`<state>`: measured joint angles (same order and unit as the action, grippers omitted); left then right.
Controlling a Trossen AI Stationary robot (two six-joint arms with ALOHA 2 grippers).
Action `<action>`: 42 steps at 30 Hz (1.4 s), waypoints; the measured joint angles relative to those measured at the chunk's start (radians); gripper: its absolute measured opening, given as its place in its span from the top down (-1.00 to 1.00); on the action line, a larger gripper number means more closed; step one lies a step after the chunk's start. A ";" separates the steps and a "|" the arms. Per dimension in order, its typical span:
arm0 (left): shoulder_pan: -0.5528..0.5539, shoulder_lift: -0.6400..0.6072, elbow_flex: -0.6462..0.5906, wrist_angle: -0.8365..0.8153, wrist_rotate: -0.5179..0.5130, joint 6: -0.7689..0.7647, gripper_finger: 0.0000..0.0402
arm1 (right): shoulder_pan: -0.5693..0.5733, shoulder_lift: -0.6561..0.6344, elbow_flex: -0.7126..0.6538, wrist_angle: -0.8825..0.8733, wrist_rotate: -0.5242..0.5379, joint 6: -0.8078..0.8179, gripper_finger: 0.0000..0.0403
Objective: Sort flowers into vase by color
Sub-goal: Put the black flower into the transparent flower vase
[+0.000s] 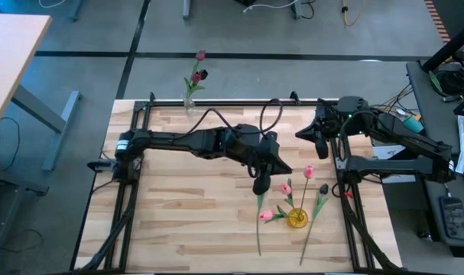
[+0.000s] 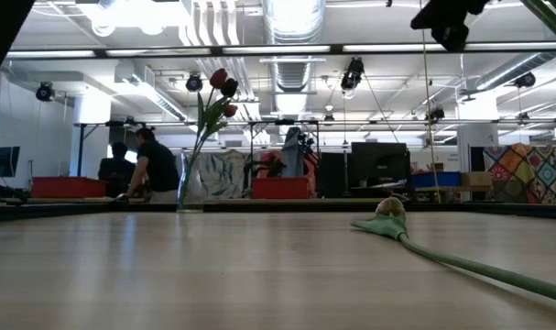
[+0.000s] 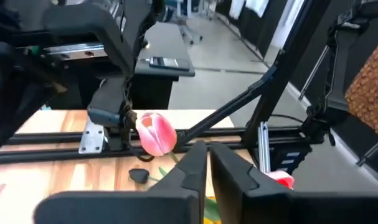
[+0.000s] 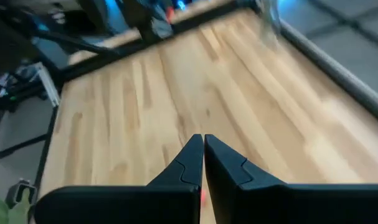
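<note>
DONE: dark tulips (image 1: 199, 72) in clear vase (image 1: 189, 105) | LEFT: loose tulips (image 1: 277, 205) around yellow vase (image 1: 296, 218), unsorted | left gripper (image 1: 261, 186) pressed together beside it; right gripper (image 4: 203, 149) pressed together, empty.

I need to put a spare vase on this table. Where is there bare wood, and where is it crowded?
Bare wood spans the table's near-left part, below the left arm. Crowded: near-right, where the left tool hangs by loose tulips and a yellow vase. A clear vase sits on the far edge.
</note>
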<state>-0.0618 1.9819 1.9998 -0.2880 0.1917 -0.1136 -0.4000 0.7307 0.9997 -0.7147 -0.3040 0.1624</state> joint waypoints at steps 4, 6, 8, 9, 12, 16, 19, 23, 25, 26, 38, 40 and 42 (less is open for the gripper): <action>0.038 -0.118 -0.193 0.142 0.000 -0.003 0.97 | 0.006 0.028 0.075 -0.166 0.099 0.105 0.96; 0.069 -0.196 -0.306 0.208 0.000 -0.012 0.96 | 0.012 0.045 0.118 -0.262 0.164 0.201 0.96; 0.108 -0.272 -0.417 0.265 0.011 -0.037 0.97 | 0.024 0.062 0.149 -0.375 0.202 0.321 0.96; 0.129 -0.309 -0.471 0.293 0.025 -0.049 0.97 | 0.033 0.070 0.159 -0.424 0.207 0.384 0.96; 0.198 -0.418 -0.607 0.350 0.061 -0.081 0.99 | 0.085 0.087 0.164 -0.531 0.232 0.610 0.96; 0.289 -0.538 -0.727 0.366 0.097 -0.096 1.00 | 0.182 0.110 0.135 -0.578 0.272 0.889 0.96; 0.352 -0.605 -0.787 0.362 0.124 -0.098 1.00 | 0.258 0.141 0.106 -0.579 0.287 1.054 0.96; 0.440 -0.665 -0.840 0.363 0.179 -0.098 1.00 | 0.351 0.190 0.061 -0.584 0.257 1.224 0.96; 0.482 -0.682 -0.858 0.359 0.220 -0.106 1.00 | 0.395 0.210 0.041 -0.583 0.225 1.300 0.96; 0.502 -0.687 -0.861 0.351 0.245 -0.109 1.00 | 0.415 0.220 0.032 -0.584 0.219 1.341 0.96; 0.670 -0.676 -0.851 0.332 0.471 -0.106 1.00 | 0.626 0.289 -0.007 -0.589 0.218 1.825 0.95; 0.694 -0.672 -0.851 0.331 0.494 -0.106 1.00 | 0.653 0.301 -0.009 -0.588 0.218 1.894 0.95; 0.715 -0.667 -0.851 0.331 0.517 -0.108 1.00 | 0.677 0.303 -0.014 -0.589 0.217 1.955 0.93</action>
<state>0.6534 1.3153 1.1492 0.0434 0.7083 -0.2212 0.2773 1.0332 0.9855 -1.3033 -0.0868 2.1171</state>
